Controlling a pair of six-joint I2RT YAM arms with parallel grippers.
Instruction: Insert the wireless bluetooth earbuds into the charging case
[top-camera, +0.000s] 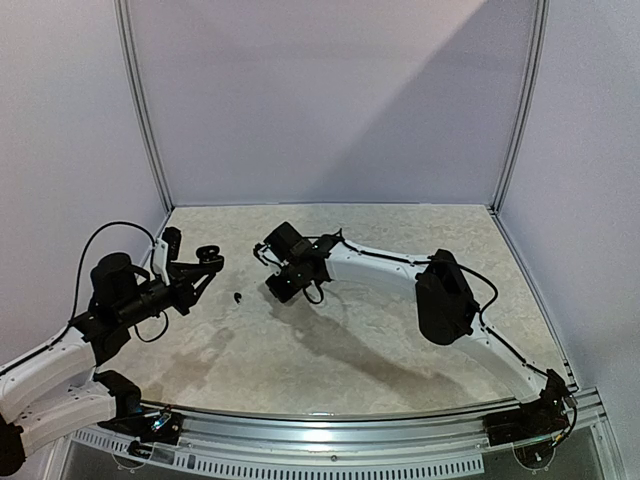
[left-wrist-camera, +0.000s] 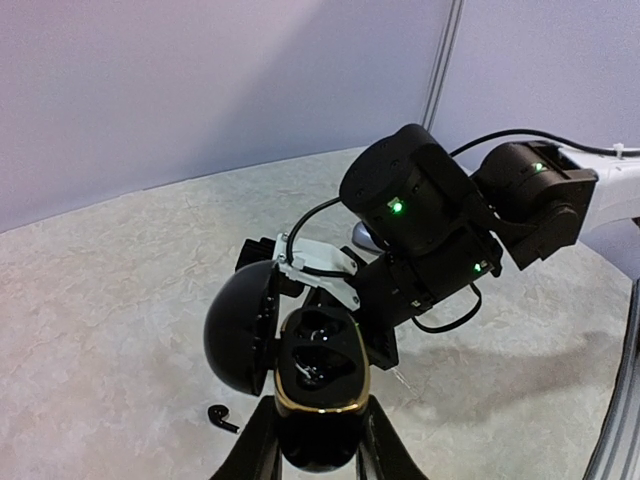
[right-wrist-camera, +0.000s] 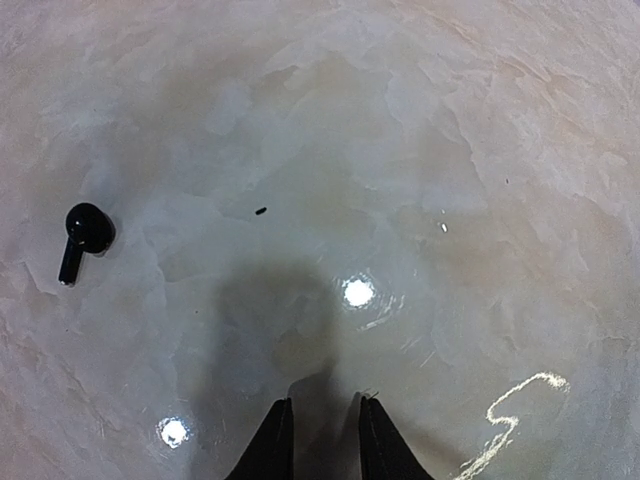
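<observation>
My left gripper (left-wrist-camera: 320, 425) is shut on a black charging case (left-wrist-camera: 318, 375) with a gold rim, held off the table with its domed lid (left-wrist-camera: 238, 325) swung open to the left. I cannot tell what lies in its two dark slots. One black earbud (right-wrist-camera: 85, 232) lies on the table, also seen in the left wrist view (left-wrist-camera: 222, 417) and the top view (top-camera: 238, 296). My right gripper (right-wrist-camera: 320, 405) hovers over bare table to the earbud's right, slightly open and empty. In the top view it (top-camera: 280, 288) sits just right of the left gripper (top-camera: 203, 262).
The right arm's black wrist (left-wrist-camera: 420, 225) hangs close behind the held case. The marbled table (top-camera: 400, 340) is walled at the back and both sides. A small dark speck (right-wrist-camera: 261, 211) lies on the table.
</observation>
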